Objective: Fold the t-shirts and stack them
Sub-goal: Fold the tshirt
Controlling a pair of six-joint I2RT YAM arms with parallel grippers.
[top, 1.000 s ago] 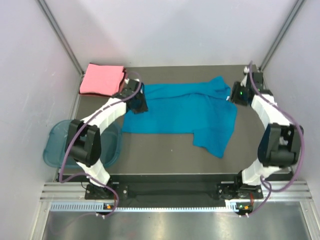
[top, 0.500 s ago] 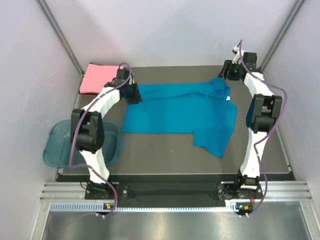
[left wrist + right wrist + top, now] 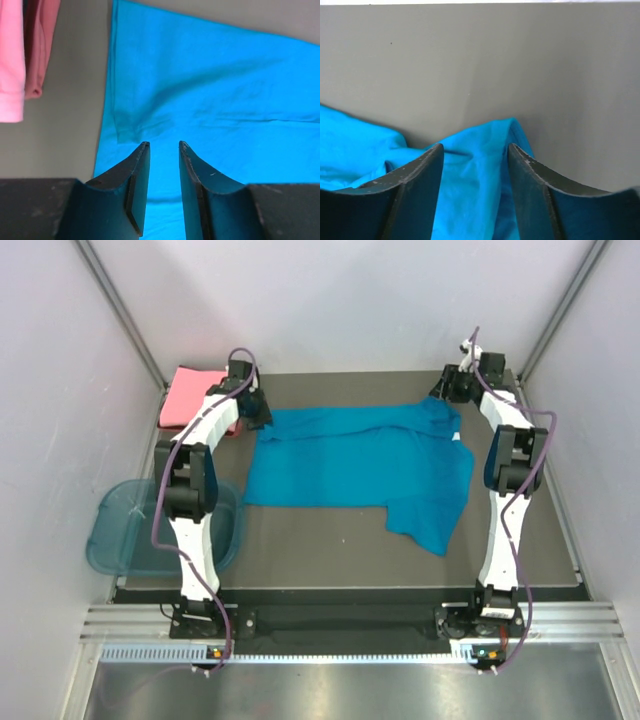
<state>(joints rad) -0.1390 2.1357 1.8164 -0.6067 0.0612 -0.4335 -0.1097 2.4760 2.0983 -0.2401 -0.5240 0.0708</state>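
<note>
The teal-blue t-shirt (image 3: 360,455) lies spread across the middle of the table, with one flap hanging toward the front right. In the left wrist view it (image 3: 210,85) fills most of the picture. The salmon-pink t-shirt (image 3: 188,398) lies folded at the back left corner, partly behind the left arm, and its edge (image 3: 20,50) shows in the left wrist view. My left gripper (image 3: 262,415) (image 3: 164,145) hovers open over the teal shirt's back left corner with nothing between its jaws. My right gripper (image 3: 445,392) (image 3: 476,147) stands open above the shirt's raised back right corner (image 3: 485,135).
A translucent blue plastic tub (image 3: 120,530) sits on the table's left side near the front. The dark table top (image 3: 320,550) runs bare in front of the shirt. Grey walls close in at the back and both sides, and both arms stretch far toward the back.
Both arms have reached further toward the back of the table. The teal shirt's back edge looks the same as before. The right gripper's jaws have widened.
</note>
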